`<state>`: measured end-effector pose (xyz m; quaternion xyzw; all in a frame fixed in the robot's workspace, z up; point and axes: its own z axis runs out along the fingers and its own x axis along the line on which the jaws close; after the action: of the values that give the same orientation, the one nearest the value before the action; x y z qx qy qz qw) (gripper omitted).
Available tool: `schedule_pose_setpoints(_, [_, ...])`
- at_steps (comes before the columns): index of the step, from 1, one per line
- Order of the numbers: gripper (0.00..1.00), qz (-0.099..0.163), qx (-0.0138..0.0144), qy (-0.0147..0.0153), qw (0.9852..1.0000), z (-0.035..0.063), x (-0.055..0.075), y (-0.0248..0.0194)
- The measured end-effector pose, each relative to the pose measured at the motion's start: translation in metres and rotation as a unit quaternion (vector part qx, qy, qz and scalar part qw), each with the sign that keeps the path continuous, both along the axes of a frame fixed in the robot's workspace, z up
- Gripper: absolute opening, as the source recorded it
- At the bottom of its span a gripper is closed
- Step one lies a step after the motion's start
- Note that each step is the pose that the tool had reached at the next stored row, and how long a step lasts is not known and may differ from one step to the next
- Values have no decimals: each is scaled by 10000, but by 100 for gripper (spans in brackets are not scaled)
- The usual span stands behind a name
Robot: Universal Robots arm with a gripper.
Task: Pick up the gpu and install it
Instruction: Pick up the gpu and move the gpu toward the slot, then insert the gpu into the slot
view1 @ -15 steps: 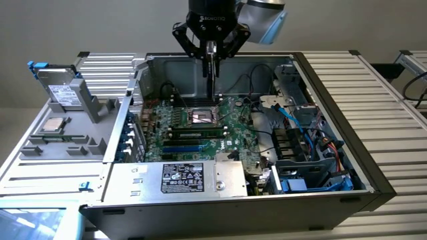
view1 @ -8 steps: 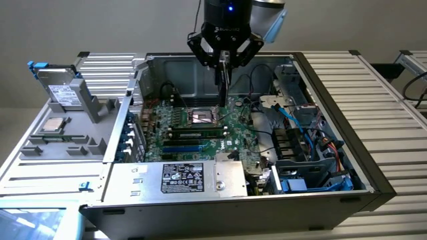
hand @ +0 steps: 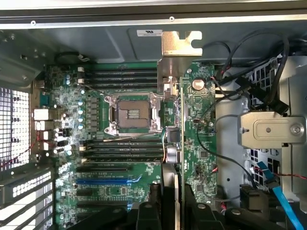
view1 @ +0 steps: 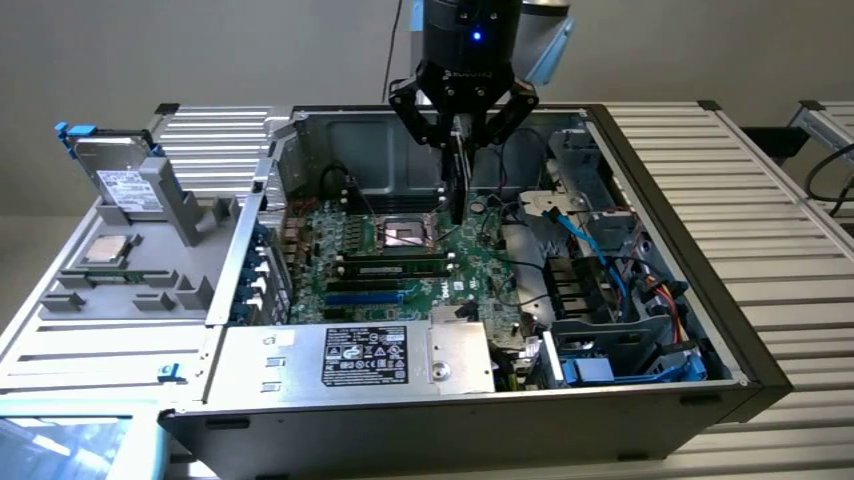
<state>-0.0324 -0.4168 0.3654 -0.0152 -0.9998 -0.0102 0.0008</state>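
My gripper hangs over the open computer case, shut on the gpu. The card dangles on edge, its lower end just above the green motherboard, beside the empty CPU socket. In the wrist view the gpu appears edge-on between my gripper fingers. Its silver bracket points toward the case's far wall. It hovers over the motherboard on the far side of the socket from the rear ports. The blue expansion slot lies off to one side of the card.
Memory sticks sit in slots near the socket. A power supply fills the case's near corner. Blue cables and a drive cage crowd the exterior view's right. A grey tray at the exterior view's left holds a hard drive and a CPU.
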Motion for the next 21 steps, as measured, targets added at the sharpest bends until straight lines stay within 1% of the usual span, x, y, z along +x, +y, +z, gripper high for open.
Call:
schedule_pose_setpoints(10, [29,19,1,0,10000,-1,0,0])
schedule_pose_setpoints(13, [29,266,10,0,9996,-2,0,0])
schedule_pose_setpoints(15, [29,451,14,0,9990,-1,0,0])
schedule_pose_setpoints(17, [29,631,19,0,9980,-2,1,0])
schedule_pose_setpoints(19, [29,814,25,0,9967,-3,0,0])
schedule_pose_setpoints(21, [29,993,31,0,9951,-6,0,0])
